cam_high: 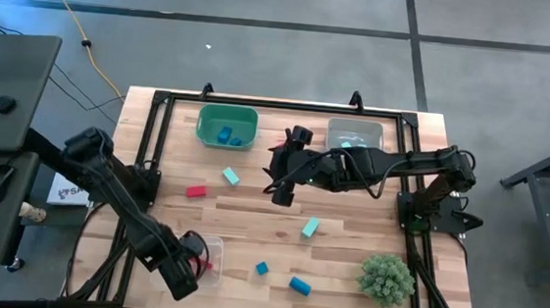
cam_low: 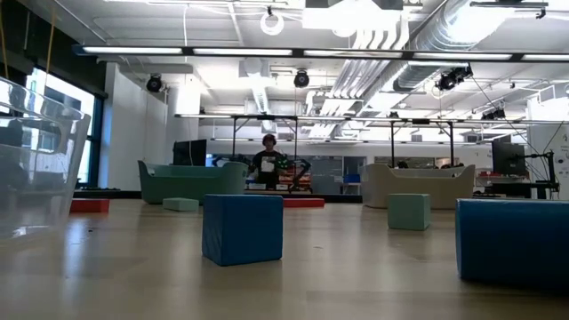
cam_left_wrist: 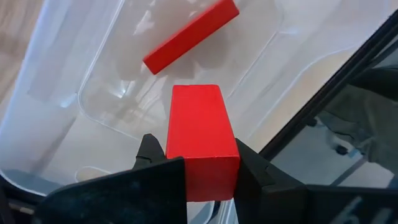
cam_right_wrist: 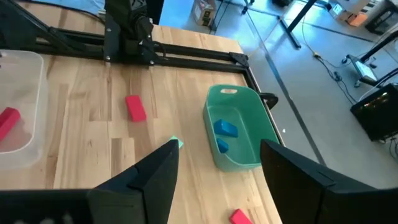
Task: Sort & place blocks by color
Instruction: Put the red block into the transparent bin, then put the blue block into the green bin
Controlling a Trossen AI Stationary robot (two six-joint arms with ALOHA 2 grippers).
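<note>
The left arm reaches along the left edge of the worktop (cam_high: 250, 221) toward its front corner, with the left gripper (cam_high: 191, 256) poised over a clear bin (cam_high: 211, 247). In the left wrist view its jaws are clenched on a red block (cam_left_wrist: 200, 140), a short bar gripped at one end, its long axis running straight out from the jaws over the bin's floor. A second red bar (cam_left_wrist: 191, 35) lies flat inside the same clear bin, turned at a diagonal to the held one and apart from it. The right arm stretches from its base at the right edge across the middle of the worktop, elbow bent, and the right gripper (cam_high: 282, 189) hangs above bare wood with its jaws spread and nothing between them, as the right wrist view shows. Near that gripper a light teal block (cam_high: 231, 177) lies tilted on the wood, and farther left a loose red block (cam_high: 195, 192) lies with its long axis roughly across the worktop. Another teal block (cam_high: 310, 228) sits slanted right of centre. Toward the front a small blue cube (cam_high: 262, 268) and a blue bar (cam_high: 300, 286) rest near each other. A green bin (cam_high: 226, 128) at the back holds blue blocks (cam_high: 225, 135), and a second clear bin (cam_high: 355, 136) at the back right holds teal pieces. A spiky green plant ball (cam_high: 386, 279) stands at the front right.
</note>
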